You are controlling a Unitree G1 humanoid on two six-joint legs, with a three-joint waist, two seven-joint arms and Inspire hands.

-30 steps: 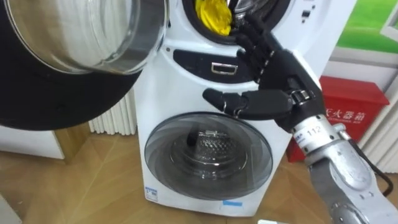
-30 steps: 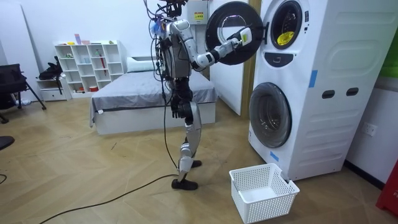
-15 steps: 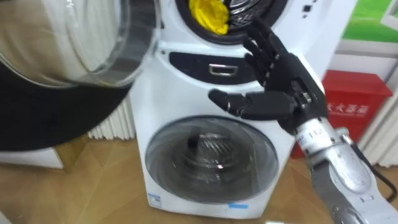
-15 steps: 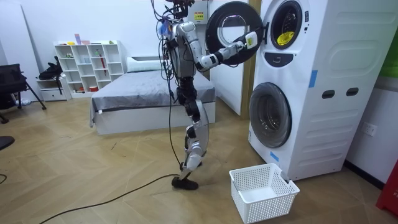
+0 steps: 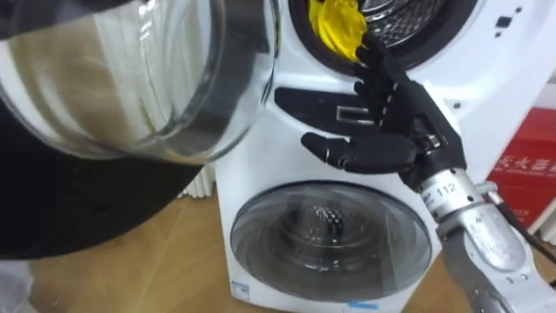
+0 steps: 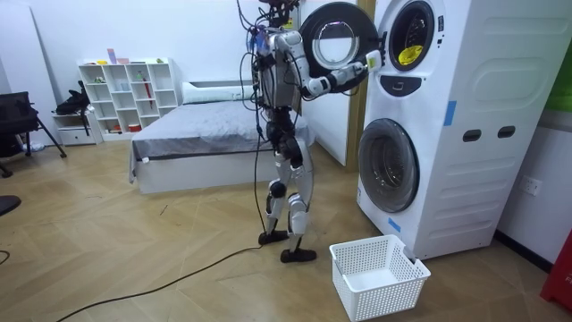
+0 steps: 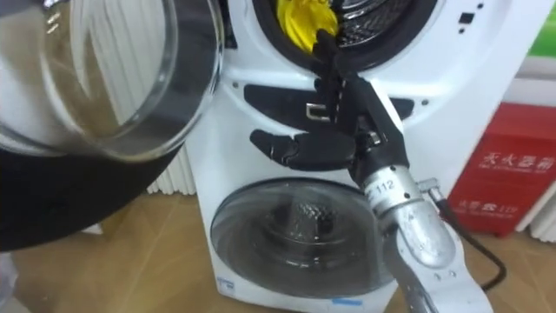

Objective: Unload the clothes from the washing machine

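stacked washing machines, head-camera views, left to right: round glass door (image 5: 130, 78) of the upper machine, swung wide open. yellow garment (image 5: 337, 24), bunched at the lower front of the upper drum (image 5: 413, 19), held by no hand. right hand (image 5: 401, 130), raised before the dark control strip (image 5: 300, 97), fingers straight and together, thumb stuck out sideways, fingertips at the drum's lower rim just under the garment; contact cannot be told. lower machine's door (image 5: 330, 248), closed. red cabinet (image 5: 528, 169), beside the machines. room view: robot standing before the machines, white laundry basket (image 6: 377, 273) on the floor nearby.
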